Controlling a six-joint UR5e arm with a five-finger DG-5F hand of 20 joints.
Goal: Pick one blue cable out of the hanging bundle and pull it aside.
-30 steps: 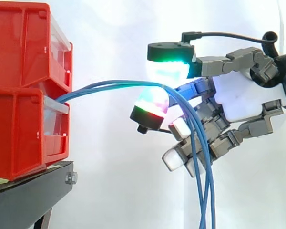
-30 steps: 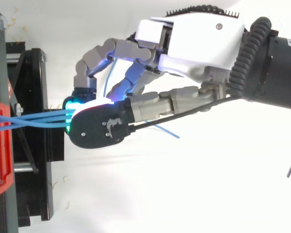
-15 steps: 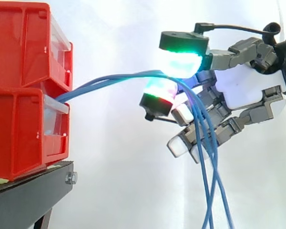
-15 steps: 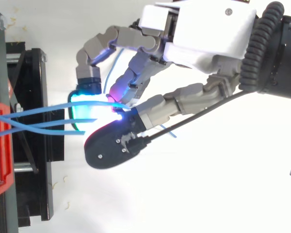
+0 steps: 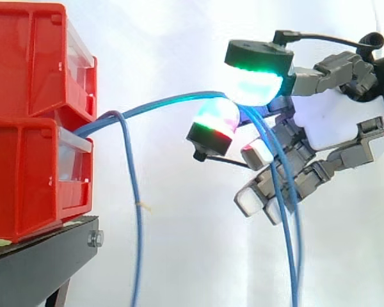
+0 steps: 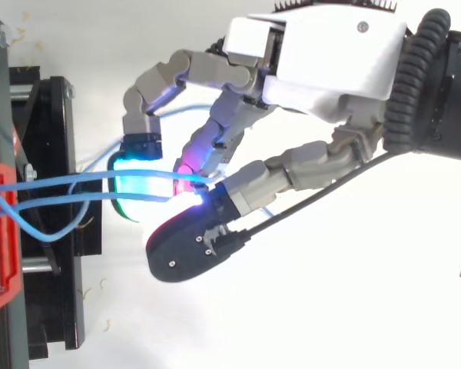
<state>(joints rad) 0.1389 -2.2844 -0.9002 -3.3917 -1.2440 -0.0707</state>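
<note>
The hand (image 5: pixel 333 121) is seen at the right of the side view, level with the top of the lower red bin (image 5: pixel 25 179), well apart from the bins. It is clenched on the blue cables (image 5: pixel 160 105). The strands are pinched between an upper pad (image 5: pixel 259 86) glowing green and white and a lower pad (image 5: pixel 214 118) lit pink over a green and red rim. The other fingers are curled below, with plain white tips.

And the cables can be traced: they come out of the gap between the upper red bin (image 5: pixel 32 57) and the lower one. They are drawn up and to the right in a shallow arc to the pinch. From there they drop steeply past the curled fingers and out at the bottom edge. Two strands can be made out on that drop.

A loose cable (image 5: pixel 138 217) is seen too, hanging straight down just in front of the lower bin, apart from the hand.

From above, the hand (image 6: pixel 323 54) is reached in from the right. Two strands (image 6: pixel 69 183) are stretched from the bins at the left edge into the glowing pads. The loose cable (image 6: pixel 58 234) is looped over the black stand (image 6: pixel 46 100). The white curtain (image 5: pixel 179 256) is spread behind it all.
</note>
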